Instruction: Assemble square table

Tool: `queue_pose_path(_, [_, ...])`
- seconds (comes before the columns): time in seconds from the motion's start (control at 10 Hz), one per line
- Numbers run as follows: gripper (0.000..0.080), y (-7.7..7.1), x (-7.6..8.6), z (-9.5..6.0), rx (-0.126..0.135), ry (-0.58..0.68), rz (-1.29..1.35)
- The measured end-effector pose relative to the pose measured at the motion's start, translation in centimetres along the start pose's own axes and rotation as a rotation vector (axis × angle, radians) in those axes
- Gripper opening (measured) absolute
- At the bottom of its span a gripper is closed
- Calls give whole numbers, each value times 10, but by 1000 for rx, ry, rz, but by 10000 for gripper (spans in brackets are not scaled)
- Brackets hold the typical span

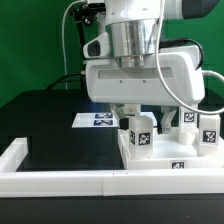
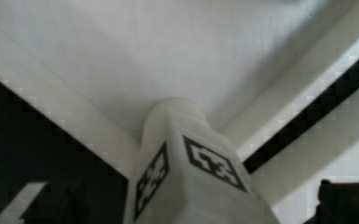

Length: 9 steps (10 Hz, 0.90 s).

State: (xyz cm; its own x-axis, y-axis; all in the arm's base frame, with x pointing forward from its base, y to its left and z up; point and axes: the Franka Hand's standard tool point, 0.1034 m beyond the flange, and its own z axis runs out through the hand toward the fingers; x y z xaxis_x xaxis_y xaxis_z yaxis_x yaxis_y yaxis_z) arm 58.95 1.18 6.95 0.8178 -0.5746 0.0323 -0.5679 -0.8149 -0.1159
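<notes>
The white square tabletop slab point(image 1: 165, 158) lies flat at the exterior view's lower right, against the white rail; it also fills most of the wrist view point(image 2: 140, 60). A tagged white leg point(image 1: 140, 135) stands upright on its near left corner. My gripper point(image 1: 143, 114) hangs directly over this leg, its fingers down on either side of the leg's top. In the wrist view the leg point(image 2: 190, 165) rises between the dark fingertips point(image 2: 348, 195), with a gap showing on that side. The gripper point(image 2: 185, 208) looks open. Two more tagged legs point(image 1: 187, 120) point(image 1: 210, 130) stand upright on the slab's far right.
The marker board point(image 1: 100, 120) lies on the black table behind the slab, at the exterior view's centre left. The long white rail point(image 1: 60, 180) runs along the front and turns up the left side. The arm's white body leaves the slab's middle in view.
</notes>
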Motion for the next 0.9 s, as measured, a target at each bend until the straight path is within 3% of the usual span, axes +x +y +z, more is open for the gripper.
queue_pose_path(0.6, [649,-1,1,-3,-30,6,-431])
queue_pose_path(0.8, [649,-2,4,-5,-29,26,-542])
queue_pose_path(0.9, [514,-1,4,-4,-31,25,-574])
